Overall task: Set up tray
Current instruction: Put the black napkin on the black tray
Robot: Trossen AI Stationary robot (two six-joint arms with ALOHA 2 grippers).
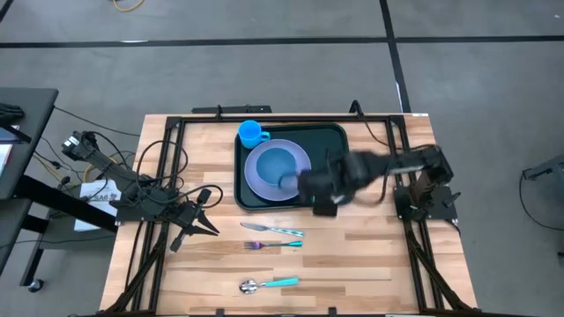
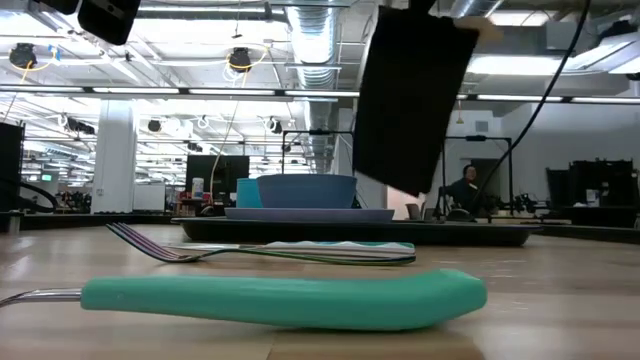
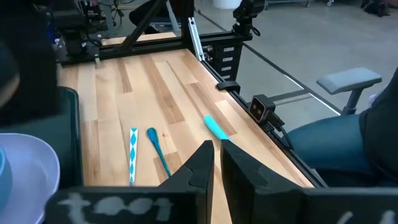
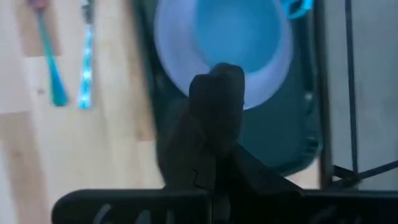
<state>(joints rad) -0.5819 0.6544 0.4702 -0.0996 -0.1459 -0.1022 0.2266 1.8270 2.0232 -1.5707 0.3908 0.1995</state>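
The dark green tray (image 1: 337, 141) lies at the table's far middle. On it stand a blue cup (image 1: 251, 134) and a lavender plate (image 1: 261, 180) with a blue bowl (image 1: 278, 165). My right gripper (image 1: 319, 192) hovers over the tray's near right part, shut on the black napkin (image 2: 410, 100). My left gripper (image 1: 209, 226) waits high over the table's left side with its fingers (image 3: 205, 163) shut, touching nothing. A fork (image 1: 275, 244), a knife (image 1: 273, 229) and a teal-handled spoon (image 1: 269, 283) lie on the wood near the tray. My right gripper (image 4: 214, 152) pinches the black napkin (image 4: 214, 93) between its two fingers, coming from above. The napkin is lifted clear and hangs below the fingers as a flat dark sheet (image 2: 410, 100), slightly tilted, over the tray. Which edge it holds is hidden by the fingers.
Black frame rails run along the table's left (image 1: 141, 238) and right (image 1: 414, 238) sides, with cables at the left. Bare wood lies to the right of the cutlery (image 1: 370, 255). In the low view a person (image 2: 465, 190) sits in the room far behind the table.
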